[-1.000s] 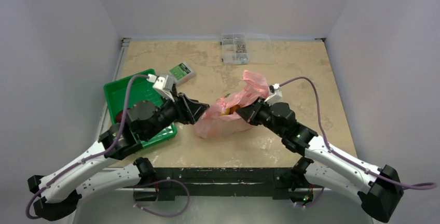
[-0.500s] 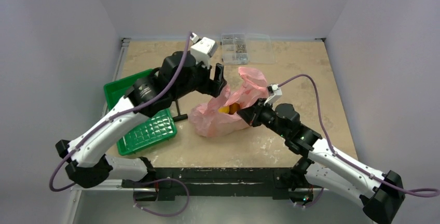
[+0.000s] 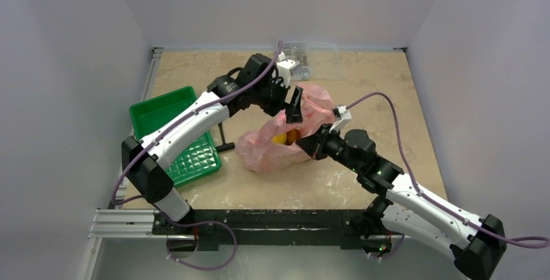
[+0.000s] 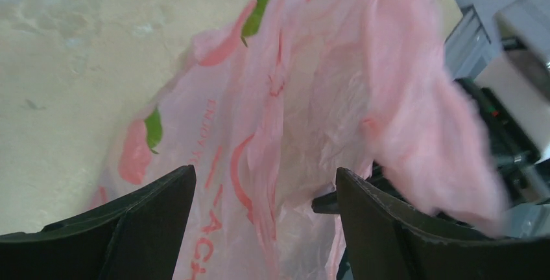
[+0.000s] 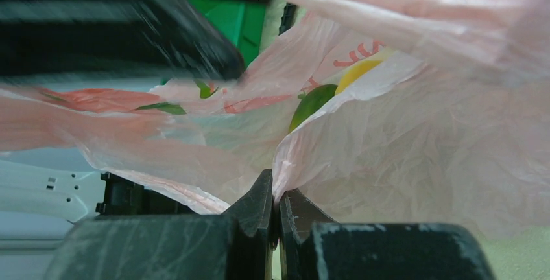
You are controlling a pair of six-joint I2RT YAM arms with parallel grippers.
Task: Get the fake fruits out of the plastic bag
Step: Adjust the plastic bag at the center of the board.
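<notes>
The pink plastic bag [image 3: 279,140] lies mid-table with its mouth lifted. A yellow fruit [image 3: 279,138] and an orange fruit [image 3: 293,135] show inside the opening. My right gripper [image 3: 310,146] is shut on the bag's rim, the thin film pinched between its jaws [image 5: 277,192]. In the right wrist view a lime green fruit [image 5: 311,104] and a yellow fruit [image 5: 358,71] show through the bag [image 5: 415,144]. My left gripper [image 3: 295,107] is open and empty, just above the bag's mouth; the bag [image 4: 292,131] fills the space beyond its spread jaws.
A green ribbed tray [image 3: 170,134] sits at the left. A clear compartment box [image 3: 305,56] of small parts stands at the far edge behind the left arm. A small black object [image 3: 225,146] lies between tray and bag.
My left arm has swung from beside the tray to the right, and its gripper now hangs over the bag's mouth. The right gripper has kept its hold on the bag.
</notes>
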